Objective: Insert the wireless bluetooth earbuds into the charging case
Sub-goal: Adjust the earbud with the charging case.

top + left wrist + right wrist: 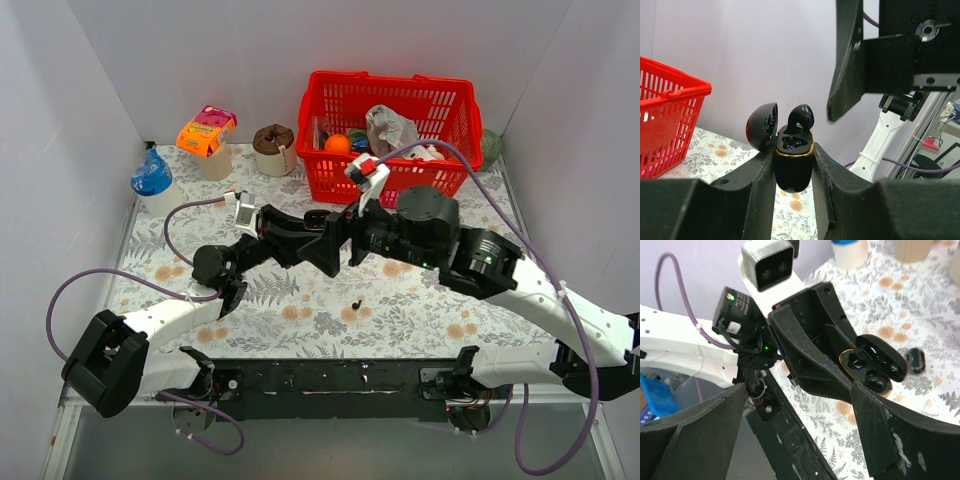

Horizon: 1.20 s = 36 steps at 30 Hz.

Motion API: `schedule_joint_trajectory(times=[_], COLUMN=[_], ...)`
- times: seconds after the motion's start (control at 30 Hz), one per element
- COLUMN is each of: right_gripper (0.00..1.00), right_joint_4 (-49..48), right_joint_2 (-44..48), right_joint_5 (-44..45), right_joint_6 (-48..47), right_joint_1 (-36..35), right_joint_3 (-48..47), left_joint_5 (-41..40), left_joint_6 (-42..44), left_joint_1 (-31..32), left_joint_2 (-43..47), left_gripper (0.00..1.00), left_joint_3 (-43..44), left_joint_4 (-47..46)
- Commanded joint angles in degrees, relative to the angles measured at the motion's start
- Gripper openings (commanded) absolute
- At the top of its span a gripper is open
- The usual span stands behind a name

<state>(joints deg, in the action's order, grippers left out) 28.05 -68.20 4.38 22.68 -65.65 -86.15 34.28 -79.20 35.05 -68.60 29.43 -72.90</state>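
Both arms share one build: the left arm (160,325) and the right arm (545,290) have glossy white shell links joined by bulky matte-black joint housings. A purple cable (592,395) runs along each. A green indicator light (766,347) glows on the left wrist, below a pale grey two-lens wrist camera (767,260). The right hand (800,390) has wide black fingers (885,435) flecked with white scuffs

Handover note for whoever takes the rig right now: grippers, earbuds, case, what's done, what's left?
Left gripper: jaws shut on the charging case, held up, lid open.
Right gripper: jaws open, empty, close by the case.
Done: one earbud stands in a slot, sticking up, perhaps not fully seated.
Left: a second earbud lies on the table; pick it and seat it. No other buds in view.
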Motion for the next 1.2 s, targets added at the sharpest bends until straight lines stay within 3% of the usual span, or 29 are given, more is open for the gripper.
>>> schedule_joint_trajectory(times=[0.0, 0.2, 0.63, 1.17], right_gripper=[0.93, 0.94, 0.93, 0.93], right_joint_4=[-4.2, -1.7, -4.9, -4.9], right_joint_2=[6.8, 9.7, 5.8, 4.0], right_joint_5=[4.0, 9.5, 1.0, 1.2], right_joint_6=[-2.9, -3.4, -0.7, -0.5], right_joint_1=[-0.2, -0.2, -0.2, -0.2], right_joint_3=[-2.5, 0.2, 3.3, 3.4], left_joint_5=[-1.1, 0.0, 2.3, 3.1], left_joint_6=[-0.7, -0.8, -1.0, -0.5], left_joint_1=[0.2, 0.2, 0.3, 0.9], left_joint_2=[0.5, 1.0, 2.0, 2.9], left_gripper=[0.00, 0.00, 0.00, 0.00], left_joint_3=[-0.1, 0.3, 1.3, 1.5], left_joint_4=[-3.0, -2.8, -1.0, -0.6])
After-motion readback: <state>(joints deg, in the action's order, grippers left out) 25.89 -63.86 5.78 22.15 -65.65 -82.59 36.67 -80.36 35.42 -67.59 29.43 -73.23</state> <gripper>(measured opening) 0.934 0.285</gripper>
